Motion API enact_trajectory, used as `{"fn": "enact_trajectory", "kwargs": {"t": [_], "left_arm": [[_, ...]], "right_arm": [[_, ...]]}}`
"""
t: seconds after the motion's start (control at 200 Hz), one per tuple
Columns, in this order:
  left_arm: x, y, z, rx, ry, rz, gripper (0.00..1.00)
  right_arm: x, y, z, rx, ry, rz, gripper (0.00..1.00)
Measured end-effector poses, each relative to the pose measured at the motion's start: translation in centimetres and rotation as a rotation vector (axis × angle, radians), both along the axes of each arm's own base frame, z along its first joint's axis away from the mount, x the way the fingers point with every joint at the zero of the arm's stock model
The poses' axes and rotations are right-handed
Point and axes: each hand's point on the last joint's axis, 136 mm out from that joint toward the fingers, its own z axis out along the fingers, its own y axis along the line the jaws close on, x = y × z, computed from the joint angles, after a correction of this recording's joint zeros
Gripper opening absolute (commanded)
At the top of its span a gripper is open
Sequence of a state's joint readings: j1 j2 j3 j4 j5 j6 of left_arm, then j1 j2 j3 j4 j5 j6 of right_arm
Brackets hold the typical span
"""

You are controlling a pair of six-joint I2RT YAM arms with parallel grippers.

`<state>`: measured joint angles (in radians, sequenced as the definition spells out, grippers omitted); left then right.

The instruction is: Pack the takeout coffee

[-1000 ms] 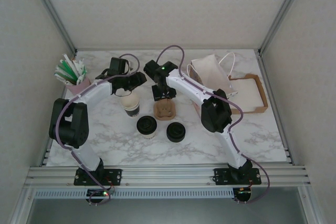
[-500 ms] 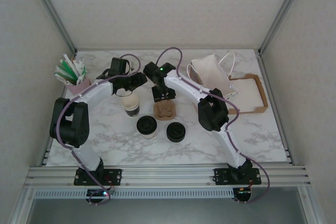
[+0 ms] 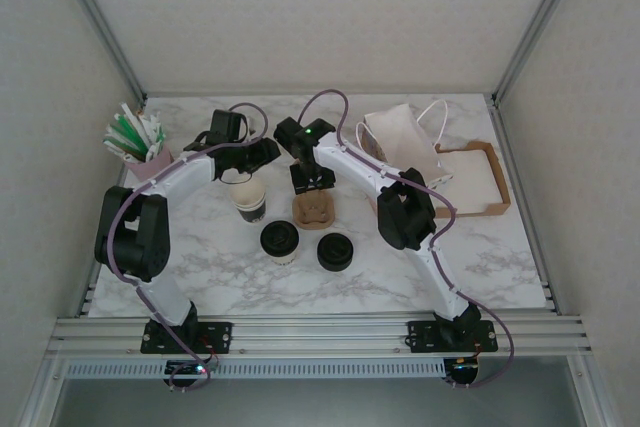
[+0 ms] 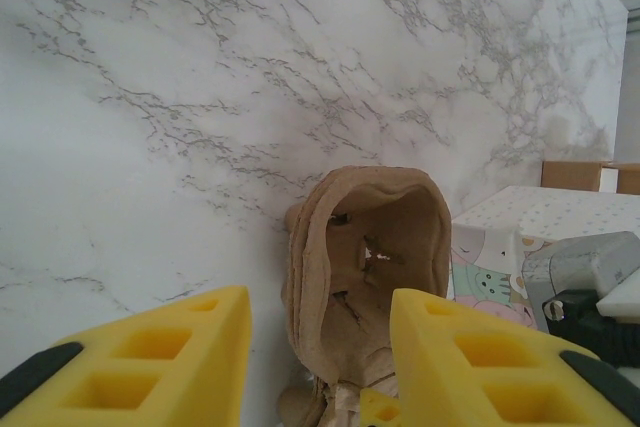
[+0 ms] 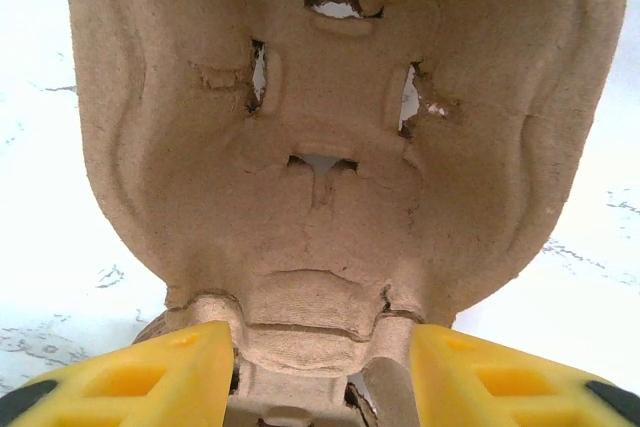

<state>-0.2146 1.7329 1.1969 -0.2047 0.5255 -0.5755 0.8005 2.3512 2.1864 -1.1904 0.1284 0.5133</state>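
The takeout coffee, a small cup under a black lid, stands on the marble in front of the arms. Behind it a lidless cream and black cup sits just below my left gripper. A brown pulp cup carrier lies to the right of that cup. My right gripper hangs over the carrier's far end. In the right wrist view the open gripper straddles the carrier's middle ridge. In the left wrist view the open gripper faces the carrier with nothing between its fingers.
A loose black lid lies right of the takeout coffee. A pink cup of sticks and packets stands at the back left. A white paper bag and a wooden tray occupy the back right.
The right arm's elbow has shifted a little to the left. Both grippers, the cups and the carrier stay where they were.
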Motion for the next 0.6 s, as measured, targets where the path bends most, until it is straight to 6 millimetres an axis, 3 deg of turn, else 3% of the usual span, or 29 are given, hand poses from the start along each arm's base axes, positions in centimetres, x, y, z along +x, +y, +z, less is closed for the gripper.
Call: {"fn": "enact_trajectory", "kwargs": {"t": [0.601], "left_arm": [[-0.06, 0.01, -0.13, 0.001, 0.001, 0.000, 0.41]], "right_arm": [[-0.25, 0.23, -0.39, 0.010, 0.020, -0.021, 0.50]]}}
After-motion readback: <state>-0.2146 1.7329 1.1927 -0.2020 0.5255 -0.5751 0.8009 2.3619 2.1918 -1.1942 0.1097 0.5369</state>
